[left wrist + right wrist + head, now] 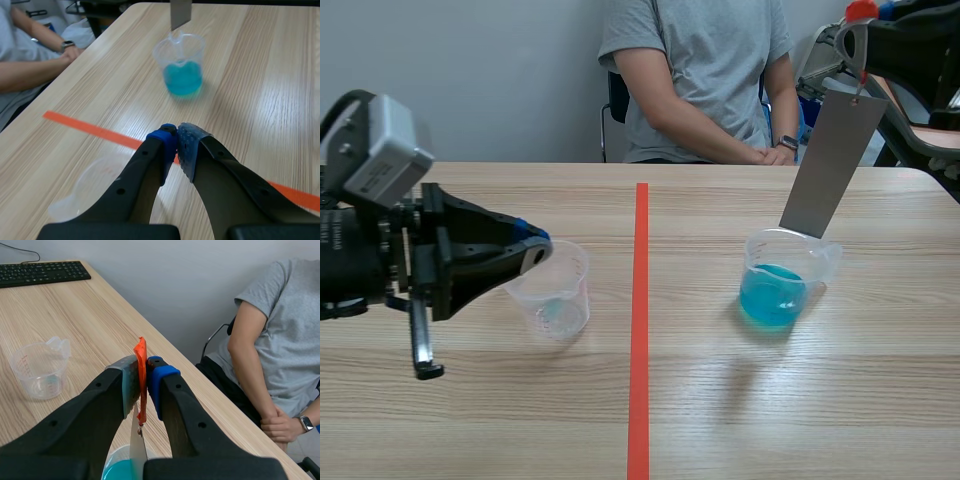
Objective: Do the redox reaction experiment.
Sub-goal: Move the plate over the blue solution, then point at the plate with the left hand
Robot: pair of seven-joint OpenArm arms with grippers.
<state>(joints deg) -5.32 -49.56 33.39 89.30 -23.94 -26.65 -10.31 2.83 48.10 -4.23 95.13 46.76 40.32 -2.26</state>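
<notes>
- Upper right in the scene view, the right end effector (pixel 858 28) pinches an orange-red tab (pixel 141 365), and a flat grey metal strip (pixel 832 160) hangs tilted from it.
- The strip's lower edge is at the rim of a clear plastic beaker of blue liquid (pixel 782 285), right of centre on the wooden desk (pixel 720 400).
- At left, the left end effector (pixel 533 248), its fingers closed on nothing, is beside an empty clear measuring cup (pixel 558 300).

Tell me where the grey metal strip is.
In the scene view the grey metal strip hangs tilted from the right gripper, right of the orange line, its lower end at the rim of the blue-liquid cup.
</notes>
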